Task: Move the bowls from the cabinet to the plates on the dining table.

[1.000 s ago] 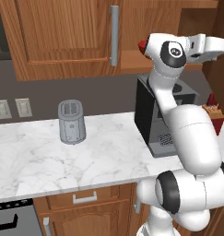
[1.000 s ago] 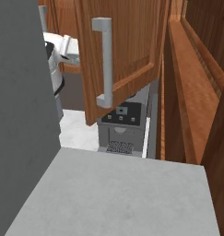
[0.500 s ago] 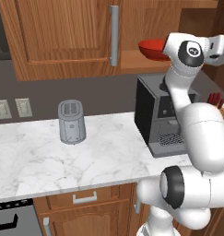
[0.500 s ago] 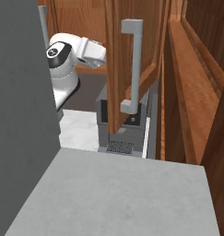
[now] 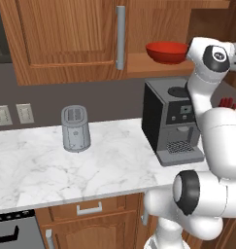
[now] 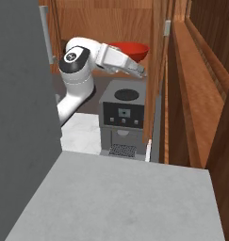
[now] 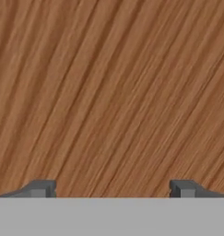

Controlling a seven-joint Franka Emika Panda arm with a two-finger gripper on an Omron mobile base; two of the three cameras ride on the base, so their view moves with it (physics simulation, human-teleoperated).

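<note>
With its 2 fingertips spread wide and grasping nothing, the gripper faces bare wood, so it should turn toward the glossy red round bowl on the brown wooden cabinet's open shelf, then close on its rim.

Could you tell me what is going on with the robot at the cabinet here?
The white arm is in front of the open wall cabinet, pushing its right door wider open. Its gripper is open and empty, facing bare wood grain close up. A red bowl sits on the cabinet shelf beside the arm's wrist, above the coffee machine on the marble counter. Nothing has been picked up yet.
</note>
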